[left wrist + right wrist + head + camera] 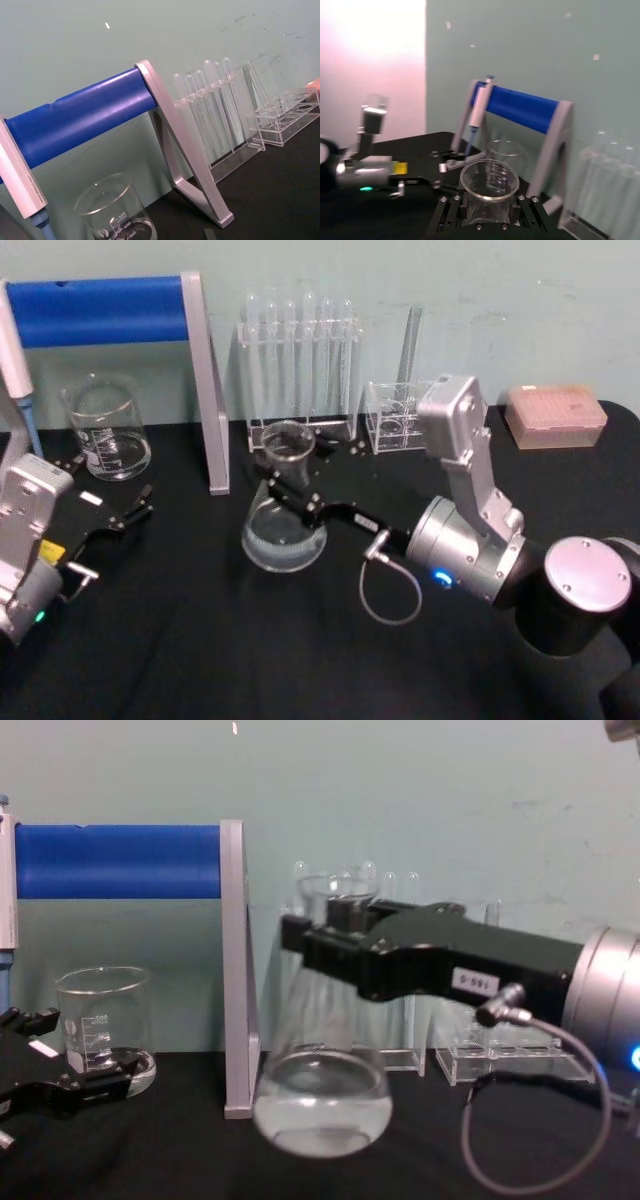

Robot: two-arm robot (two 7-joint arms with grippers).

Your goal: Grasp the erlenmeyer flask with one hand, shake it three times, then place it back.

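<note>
Head cam: high, facing fwd & down on the desk; blue stand at far left. Chest cam: low, approx. level w/ desk, close; blue stand seen side-on. L wrist cam: v. near blue stand, below its bar, tilted. R wrist cam: just behind the erlenmeyer flask mouth, facing blue stand from its right. All 4 share the stand.

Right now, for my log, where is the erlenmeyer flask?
Centre of the head view, the erlenmeyer flask is held at its neck by the right hand, before the test tube rack.
</note>
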